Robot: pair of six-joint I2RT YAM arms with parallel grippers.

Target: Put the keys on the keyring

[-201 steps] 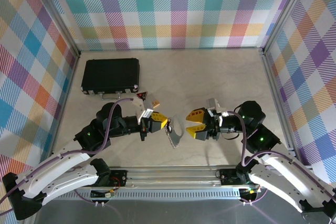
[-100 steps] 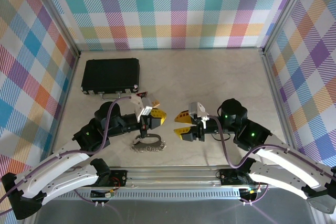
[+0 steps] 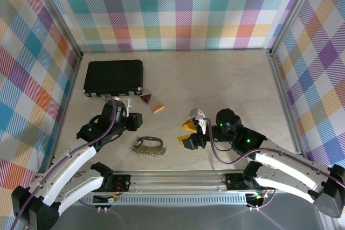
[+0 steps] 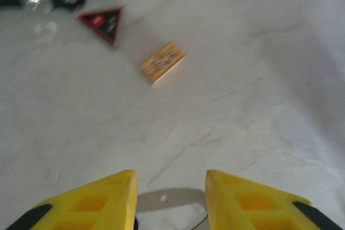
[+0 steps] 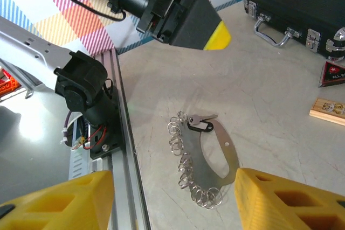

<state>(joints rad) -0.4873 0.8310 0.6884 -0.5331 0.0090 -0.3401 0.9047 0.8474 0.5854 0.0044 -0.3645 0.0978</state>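
On the table (image 3: 226, 79), close to its near edge, the keys (image 3: 149, 147) lie loose in a bunch between the two arms, held by neither. The bunch's long axis runs left-right, roughly parallel to that edge.

The keyring (image 5: 199, 126), a small black oval loop, sits at the end of the bunch farther from the right gripper (image 3: 187, 133), touching a small key. Whether that key is already threaded through it cannot be told at this sharpness.

Left gripper (image 4: 170, 204): fingers spread, nothing between them. In its wrist view a pale strip of metal from the bunch shows at the bottom edge, in line with the gap, but the bunch lies well below the fingertips and nearer the table's near edge. Ahead and well apart are the triangular tag (image 4: 102, 21) and the wooden block (image 4: 162, 62).

Right gripper: fingers spread wide, empty. The bunch lies to its left, near but not touching. In the wrist view it is centred between the fingertips, with its long axis pointing away from them, crosswise to their closing line.

Judgement: the left gripper looks the nearer to the keyring end. The right is squared up on the bunch's near end.
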